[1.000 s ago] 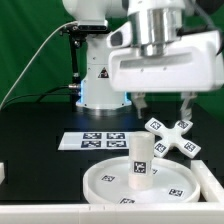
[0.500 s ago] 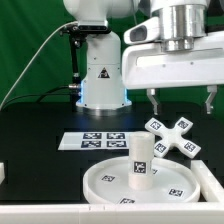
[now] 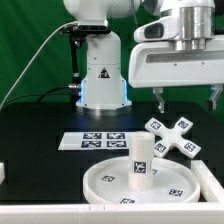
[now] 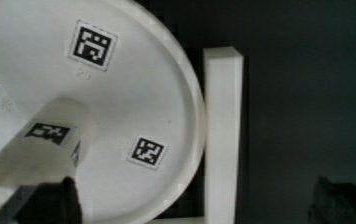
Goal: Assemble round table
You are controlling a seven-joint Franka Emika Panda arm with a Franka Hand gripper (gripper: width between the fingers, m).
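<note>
Exterior view: gripper (image 3: 187, 99) hangs above the table at the exterior view's right, jaws spread wide, nothing between them. It sits roughly over the white rail at the disc's right, well clear of it. Cross-shaped foot lies tilted on the black table (image 3: 40, 130), tags facing the camera, just beyond the rim of the round disc (image 3: 95, 182); whether the two touch cannot be told. Disc lies rim-up near the front edge, and the short leg (image 3: 140, 160) stands upright at its centre. Whether the leg is fully fastened is not visible. Judgement: the table is being built upside down, with the disc as a steady base and the leg's free end pointing up so the foot can be set on top. Disc and leg look joined; the foot is not yet fitted. Wide jaws near the foot suggest the next move is a pick on one of its arms; the grasp must bring the foot level for seating on the leg. Marker board (image 3: 100, 141) lies behind the disc, out of the way. Wrist view: disc fills most of the frame, a white rail (image 4: 225, 130) beside it, dark fingertips (image 4: 47, 200) far apart, empty.
</note>
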